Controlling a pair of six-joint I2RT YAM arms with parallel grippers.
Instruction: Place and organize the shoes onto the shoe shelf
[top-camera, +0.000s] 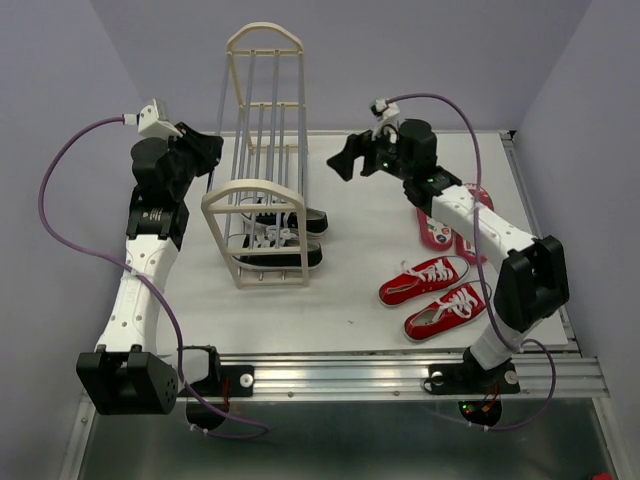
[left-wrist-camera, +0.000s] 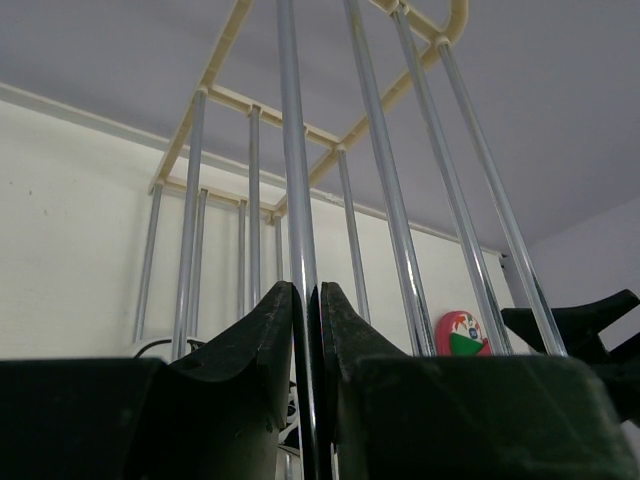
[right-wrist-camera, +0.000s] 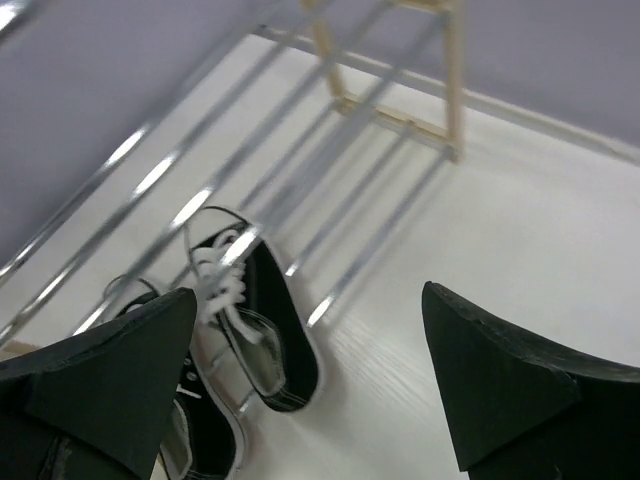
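Shoes are split: black sneakers (top-camera: 290, 236) are lodged among the shoe shelf's (top-camera: 253, 184) near rods, centre-left, while red sneakers (top-camera: 425, 281) and flip-flops (top-camera: 436, 233) are spread on the tabletop (top-camera: 350, 300) at right. One rod (left-wrist-camera: 294, 150) is clenched by the left pincer (left-wrist-camera: 308, 300), probably to steady the shelf. The right pincer (top-camera: 348, 160) is held released just right of it.

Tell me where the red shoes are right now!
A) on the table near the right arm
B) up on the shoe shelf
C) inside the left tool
A: the red shoes lie side by side on the white table, well away from the shoe shelf.
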